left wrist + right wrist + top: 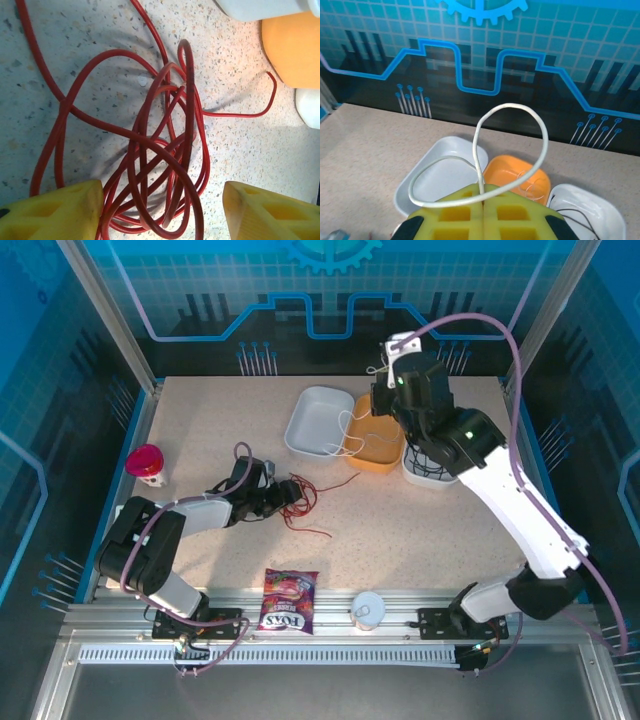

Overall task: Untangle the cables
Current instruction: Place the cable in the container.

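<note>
End effectors: left [162, 200] released around tangled red cable [188, 90], right [483, 200] clenched on whitish cable [512, 106]

Left wrist view: the red cable [165, 165] runs off the top and bottom edges, one end shows near the orange bowl, and the strands overlap too much to count. On the left gripper [160, 200], both yellow fingers [55, 212] are cut by the bottom edge. The orange bowl [295, 50] and white tray [260, 7] are clipped at the corner. Right wrist view: the whitish cable [540, 145] vanishes into the seam of the right gripper [483, 197], ends hidden. The white bowl [605, 207] is cut by the bottom edge, and the dark strands inside are too thin to follow. Top view: that bowl is half under the right arm [510, 500]. The snack bag's small print is unreadable.
</note>
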